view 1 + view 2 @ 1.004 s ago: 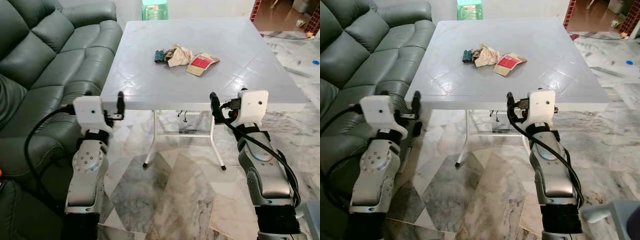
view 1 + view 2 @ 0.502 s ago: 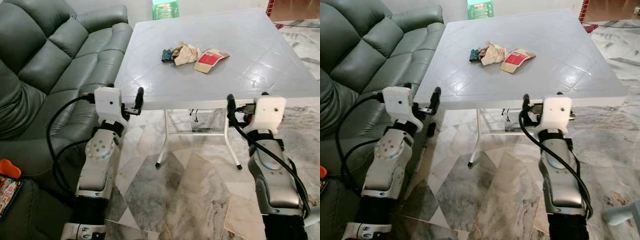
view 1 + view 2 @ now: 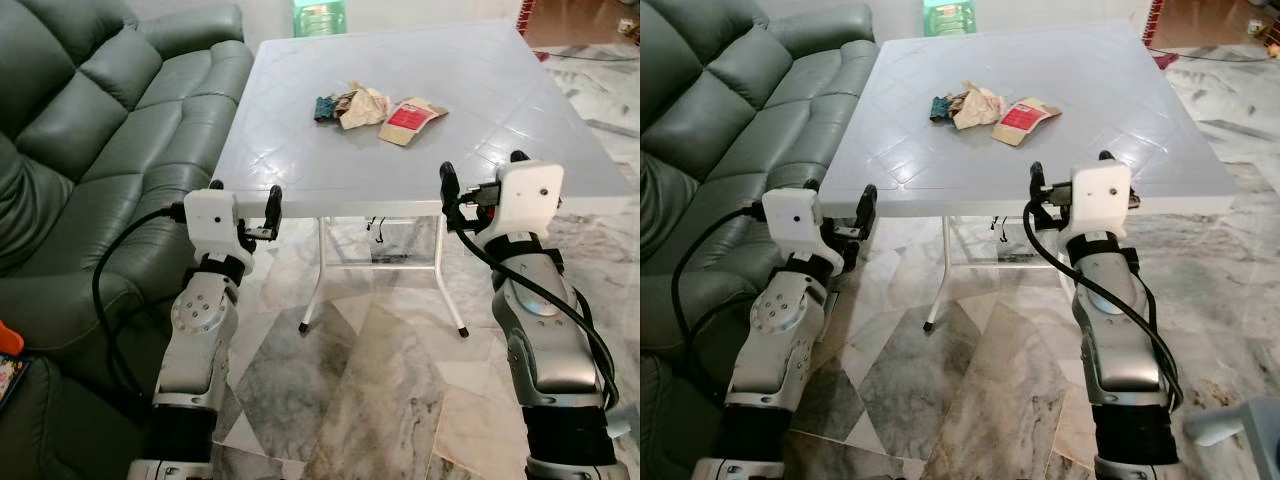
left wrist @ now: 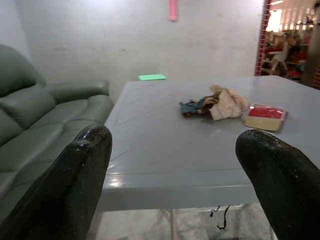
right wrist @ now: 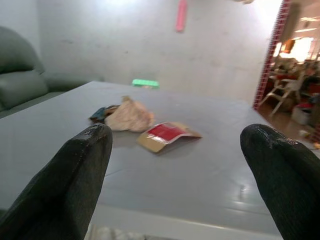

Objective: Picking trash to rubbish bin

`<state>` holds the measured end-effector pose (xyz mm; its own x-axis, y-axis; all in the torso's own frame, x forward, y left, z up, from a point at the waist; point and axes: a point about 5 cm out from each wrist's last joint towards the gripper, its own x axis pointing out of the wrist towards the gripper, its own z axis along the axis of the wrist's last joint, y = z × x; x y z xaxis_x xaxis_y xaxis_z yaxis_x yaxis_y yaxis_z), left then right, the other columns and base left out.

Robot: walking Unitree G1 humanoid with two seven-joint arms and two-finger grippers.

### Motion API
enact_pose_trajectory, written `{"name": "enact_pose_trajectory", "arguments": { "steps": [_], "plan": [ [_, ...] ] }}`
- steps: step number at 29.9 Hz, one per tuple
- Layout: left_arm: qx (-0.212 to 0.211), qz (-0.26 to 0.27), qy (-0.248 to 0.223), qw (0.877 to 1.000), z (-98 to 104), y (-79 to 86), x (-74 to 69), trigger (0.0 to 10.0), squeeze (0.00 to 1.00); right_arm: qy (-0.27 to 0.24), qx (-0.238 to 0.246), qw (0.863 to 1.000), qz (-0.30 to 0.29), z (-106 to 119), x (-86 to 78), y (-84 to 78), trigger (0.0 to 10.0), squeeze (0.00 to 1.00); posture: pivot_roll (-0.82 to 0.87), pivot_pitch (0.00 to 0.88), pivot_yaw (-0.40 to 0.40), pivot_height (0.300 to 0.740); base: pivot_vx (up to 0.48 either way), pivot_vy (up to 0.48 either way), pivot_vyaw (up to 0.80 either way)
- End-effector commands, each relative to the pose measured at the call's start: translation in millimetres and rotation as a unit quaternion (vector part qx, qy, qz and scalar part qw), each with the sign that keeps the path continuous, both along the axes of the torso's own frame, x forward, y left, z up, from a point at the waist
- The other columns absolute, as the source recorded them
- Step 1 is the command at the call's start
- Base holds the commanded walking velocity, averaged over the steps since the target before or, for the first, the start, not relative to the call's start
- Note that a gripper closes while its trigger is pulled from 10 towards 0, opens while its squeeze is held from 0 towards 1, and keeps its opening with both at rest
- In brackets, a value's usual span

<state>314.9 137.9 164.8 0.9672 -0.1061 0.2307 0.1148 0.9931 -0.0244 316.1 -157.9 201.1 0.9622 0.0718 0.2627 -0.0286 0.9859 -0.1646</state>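
Both silver arms are reaching forward, elbows bent, forearms rising to white wrist housings with black cables looping off them. The left gripper of two long black fingers (image 3: pixel 271 206) is pointing ahead at chest-low height, its fingers (image 4: pixel 75 175) standing wide apart in the left wrist view. The right gripper of two long black fingers (image 3: pixel 449 190) is sitting level with it, well apart, its fingers (image 5: pixel 70 180) likewise spread wide and holding nothing.

I'm in a home living room: a green leather sofa (image 3: pixel 90 130), marble floor (image 3: pixel 370 380) and a white folding table (image 3: pixel 480 120) show it.
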Motion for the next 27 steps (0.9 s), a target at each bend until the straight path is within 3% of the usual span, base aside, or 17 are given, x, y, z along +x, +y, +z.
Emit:
{"name": "enact_pose_trajectory", "arguments": {
  "steps": [1, 27],
  "plan": [
    [-0.005, 0.010, -0.014, 1.000, 5.1, 4.0, -2.2, 10.0, 0.00, -0.002, 0.001, 1.000, 0.008, 2.0, 1.7, 3.4, 10.0, 0.00, -0.05, 0.063, 0.037, 0.740, 0.341, 0.000, 0.00],
    [0.004, 0.009, -0.016, 1.000, 5.4, 2.9, -2.3, 10.0, 0.00, -0.003, -0.002, 1.000, -0.003, -0.4, 4.2, 5.4, 10.0, 0.00, -0.04, 0.050, 0.041, 0.740, 0.404, 0.000, 0.00]
  ]
}}
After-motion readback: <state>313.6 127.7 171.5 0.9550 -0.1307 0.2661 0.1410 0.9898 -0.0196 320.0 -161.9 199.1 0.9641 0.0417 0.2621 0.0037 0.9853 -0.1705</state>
